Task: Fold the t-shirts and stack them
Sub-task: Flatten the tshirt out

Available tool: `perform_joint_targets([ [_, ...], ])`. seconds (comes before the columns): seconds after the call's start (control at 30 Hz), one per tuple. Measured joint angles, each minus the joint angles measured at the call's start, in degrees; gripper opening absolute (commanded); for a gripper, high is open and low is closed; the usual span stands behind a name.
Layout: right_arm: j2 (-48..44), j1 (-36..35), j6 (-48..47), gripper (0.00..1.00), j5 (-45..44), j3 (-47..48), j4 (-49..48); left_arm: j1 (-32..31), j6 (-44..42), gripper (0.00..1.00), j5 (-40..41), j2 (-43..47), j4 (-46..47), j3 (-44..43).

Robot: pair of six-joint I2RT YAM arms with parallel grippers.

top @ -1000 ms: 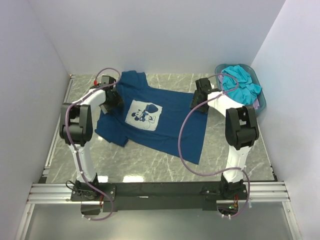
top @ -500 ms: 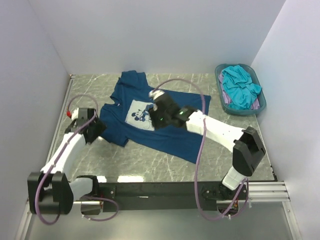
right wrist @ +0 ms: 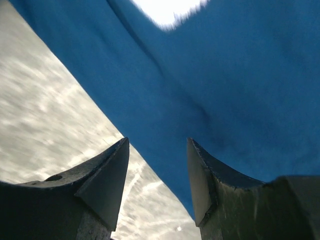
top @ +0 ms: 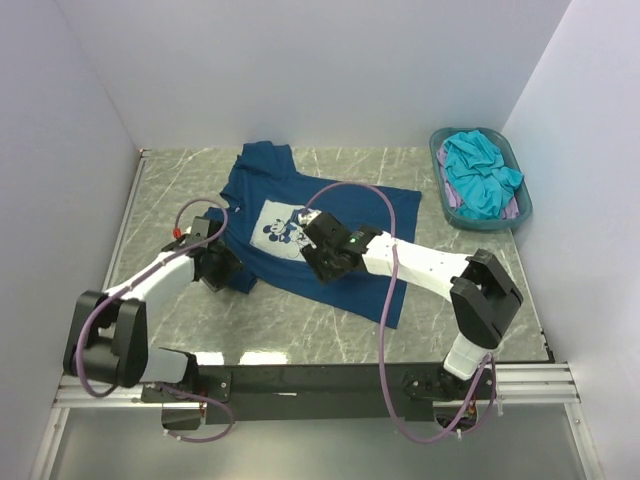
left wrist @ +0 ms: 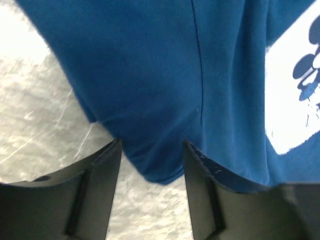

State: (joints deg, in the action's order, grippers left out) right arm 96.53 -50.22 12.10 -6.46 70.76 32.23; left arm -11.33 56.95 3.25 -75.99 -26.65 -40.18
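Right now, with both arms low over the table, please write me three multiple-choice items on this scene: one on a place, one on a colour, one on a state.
1. Where does the turquoise t-shirt lie?
A. flat on the table
B. in the basket
C. on the back wall

2. What colour is the print panel on the navy t-shirt?
A. white
B. yellow
C. red

3. How does the right claw stand?
A. shut on nothing
B. jaws apart over the navy t-shirt's edge
C. shut on the turquoise t-shirt

Key:
1 B, it is heaped inside the basket at the far right.
2 A, the panel is white with a dark cartoon figure.
3 B, the right wrist view shows the jaws apart, with blue cloth and its edge just beyond them.
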Motion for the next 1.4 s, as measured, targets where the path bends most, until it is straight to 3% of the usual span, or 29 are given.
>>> perform_joint_targets([
  [0.1, -0.7, 0.0, 0.0, 0.57, -0.5, -2.6, 0.4, -0.3, 0.8, 0.54, 0.0, -2.8, 0.7, -0.9],
  [0.2, -1.5, 0.0, 0.1, 0.57, -1.3, -4.1, 0.6, -0.7, 1.4, 0.45, 0.5, -4.3, 0.7, -1.8],
  [0.4, -2.4, 0.3, 0.2, 0.57, -2.4, -4.5, 0.4, -2.1, 2.1, 0.01, 1.3, -5.9, 0.7, -3.3],
  [0.6, -2.7, 0.7, 0.4, 0.57, -3.4, -4.7, 0.3, -3.4, 0.4, 0.01, 4.4, -8.6, -3.2, -9.0],
  [0.77, -4.3, 1.3, 0.6, 0.57, -4.1, -5.3, 0.4, -4.2, -4.4, 0.14, 9.0, -15.4, -8.4, -23.5],
  [0.97, -5.4, 2.4, 1.1, 0.57, -4.3, -5.8, 0.2, -6.2, -11.1, 0.29, 12.8, -29.9, -11.9, -43.6],
  [1.2, -6.2, 2.8, 1.8, 0.57, -4.2, -7.6, -0.3, -8.3, -17.2, 0.39, 13.1, -44.0, -15.2, -57.4],
  [1.27, -6.5, 2.9, 1.8, 0.57, -4.2, -7.7, -0.4, -8.4, -18.2, 0.48, 13.1, -44.7, -15.8, -57.8],
  [1.3, -6.8, 2.9, 1.9, 0.57, -4.2, -7.8, -0.4, -8.4, -18.3, 0.55, 13.2, -44.3, -16.0, -57.4],
  [1.33, -7.1, 2.9, 1.9, 0.57, -4.2, -7.9, -0.4, -8.4, -18.5, 0.70, 13.2, -43.3, -15.8, -56.6],
  [1.4, -8.0, 2.9, 1.9, 0.57, -4.2, -7.9, -0.5, -8.1, -17.3, 0.81, 13.3, -38.3, -13.7, -50.8],
])
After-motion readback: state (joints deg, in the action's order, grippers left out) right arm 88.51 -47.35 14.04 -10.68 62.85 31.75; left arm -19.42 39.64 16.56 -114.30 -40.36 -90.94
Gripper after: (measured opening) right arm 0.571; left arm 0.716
